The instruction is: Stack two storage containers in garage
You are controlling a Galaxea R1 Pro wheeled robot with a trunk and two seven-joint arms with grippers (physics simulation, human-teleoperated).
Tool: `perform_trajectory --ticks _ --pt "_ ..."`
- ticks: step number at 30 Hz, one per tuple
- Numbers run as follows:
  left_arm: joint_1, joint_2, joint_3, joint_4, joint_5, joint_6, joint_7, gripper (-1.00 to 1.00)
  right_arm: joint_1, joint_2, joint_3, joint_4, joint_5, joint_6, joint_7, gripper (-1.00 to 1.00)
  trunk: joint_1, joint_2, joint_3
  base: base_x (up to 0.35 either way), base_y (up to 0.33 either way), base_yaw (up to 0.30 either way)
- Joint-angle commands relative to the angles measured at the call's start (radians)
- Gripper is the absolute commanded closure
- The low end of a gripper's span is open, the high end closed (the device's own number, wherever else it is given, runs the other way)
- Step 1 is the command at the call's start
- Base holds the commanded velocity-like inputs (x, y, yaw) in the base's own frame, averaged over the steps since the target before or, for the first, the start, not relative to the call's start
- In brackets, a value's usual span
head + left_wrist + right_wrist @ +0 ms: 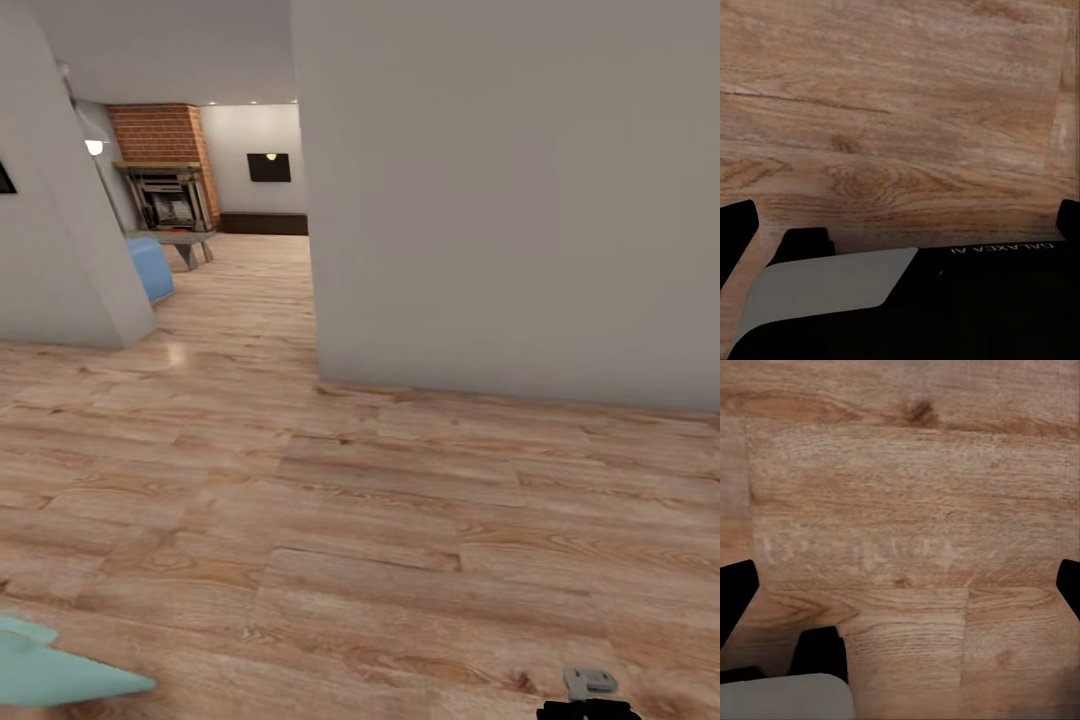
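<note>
Ahead, wood-plank floor (350, 520), pale wall (500, 200), perhaps distant fireplace (165, 200).

Light wood-plank floor (400, 520), grey wall (520, 200), distant brick fireplace (165, 195).

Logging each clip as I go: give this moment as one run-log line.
place: wood-plank floor by grey wall | ahead: fireplace, blue sofa | left gripper open | right gripper open, both empty
</note>
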Motion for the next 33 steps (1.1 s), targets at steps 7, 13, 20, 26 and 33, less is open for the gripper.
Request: perform_trajectory --ticks 7,13,20,26,33 --pt "0.000 0.000 -0.002 0.000 0.000 0.001 0.000 -1.00 0.000 0.009 0.008 -0.002 -0.008 0.005 0.001 -1.00 0.001 0.000 -0.001 0.330 -0.008 0.000" --pt "0.000 0.000 -0.001 0.000 0.001 0.001 0.000 -1.00 0.000 0.009 0.009 -0.002 -0.008 0.005 0.001 -1.00 0.001 0.000 -0.001 0.333 0.000 0.000" --pt "0.000 0.000 -0.001 0.000 0.000 0.001 0.000 -1.00 0.000 0.080 0.011 0.000 -0.001 0.005 0.002 -1.00 0.001 0.000 -0.001 0.333 0.000 0.000" --pt "0.000 0.000 -0.001 0.000 0.000 0.001 0.000 -1.00 0.000 0.107 0.010 0.000 0.002 0.005 0.002 -1.00 0.001 0.000 -0.001 0.333 0.000 0.000" --pt "0.000 0.000 -0.001 0.000 0.000 0.001 0.000 -1.00 0.000 0.108 0.010 0.000 0.002 0.005 0.002 -1.00 0.001 0.000 -0.001 0.333 0.000 0.000"
